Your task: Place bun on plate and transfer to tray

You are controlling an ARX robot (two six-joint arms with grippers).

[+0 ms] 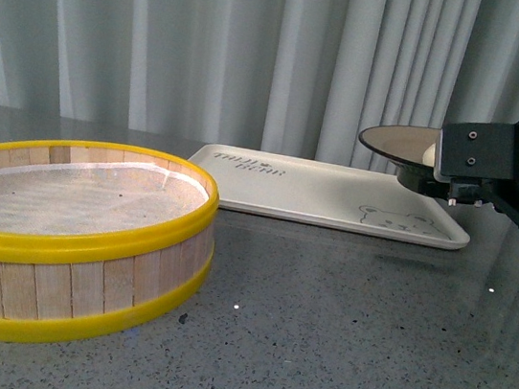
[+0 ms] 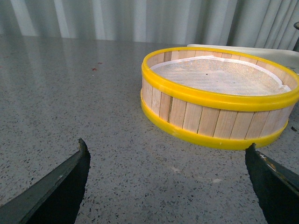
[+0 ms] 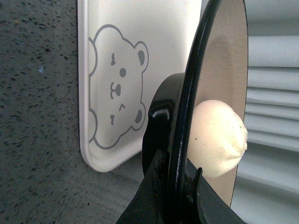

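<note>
Black-rimmed plate (image 3: pixel 226 56), pinched at its edge by the right hand (image 3: pixel 175 184), is held level, apparently so its 1 bun (image 3: pixel 217 140) cannot roll, with the tray (image 3: pixel 154 28) just below the hand; the left hand (image 2: pixel 168 186) hangs spread, empty, facing the steamer basket (image 2: pixel 219 116).

You had a grey table (image 1: pixel 336 341) under everything. Its stone-like top was speckled with dark and pale flecks and glossy enough to carry soft, pale reflections toward its far edge. Right behind that edge a pale grey-white curtain (image 1: pixel 213 43) hung in broad vertical pleats, closing off the whole width beyond the table. The light was even and soft. A small red fleck (image 2: pixel 95 69) lay on the table's far side.
</note>
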